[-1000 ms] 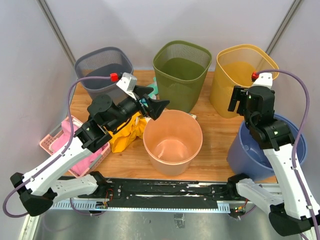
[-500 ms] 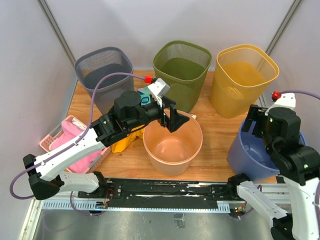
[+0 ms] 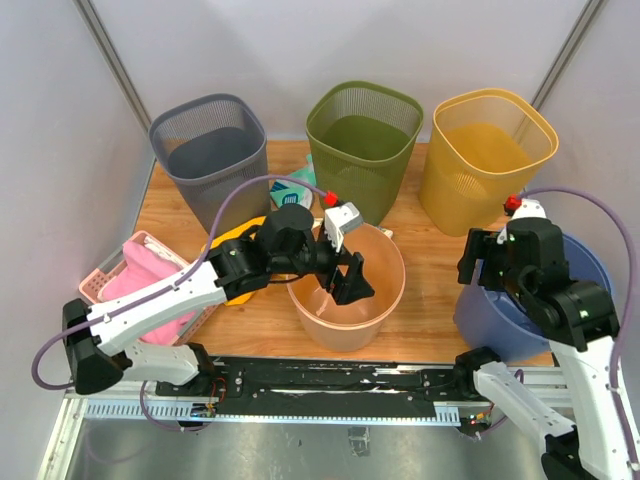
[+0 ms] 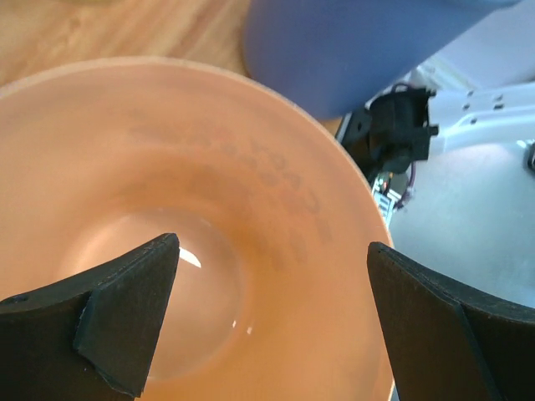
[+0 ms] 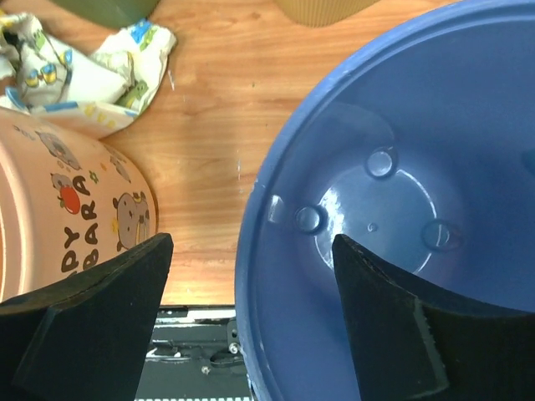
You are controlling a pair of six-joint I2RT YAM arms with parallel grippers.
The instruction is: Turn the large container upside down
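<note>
Left gripper (image 4: pixel 267 326): spread wide, empty, poised in the mouth of the peach bucket (image 3: pixel 385 285), front centre of the table (image 3: pixel 430 300). Right gripper (image 5: pixel 247 284): open, gripping nothing, jaws straddling the blue tub (image 5: pixel 368 192) rim, near right. Both containers stand mouth-up. I judge flipping not begun; grasp and turn remain.

From above you get only the left part and back-right rim of the blue tub (image 3: pixel 478 312); the right arm (image 3: pixel 560 300) covers the middle (the right wrist view also crops it at right and bottom). The left arm (image 3: pixel 180 300) hides most of the yellow cloth (image 3: pixel 232 238). Lettering on the peach bucket (image 5: pixel 75 209) is only partly readable. The teal item (image 3: pixel 292 188) is too covered to name.
</note>
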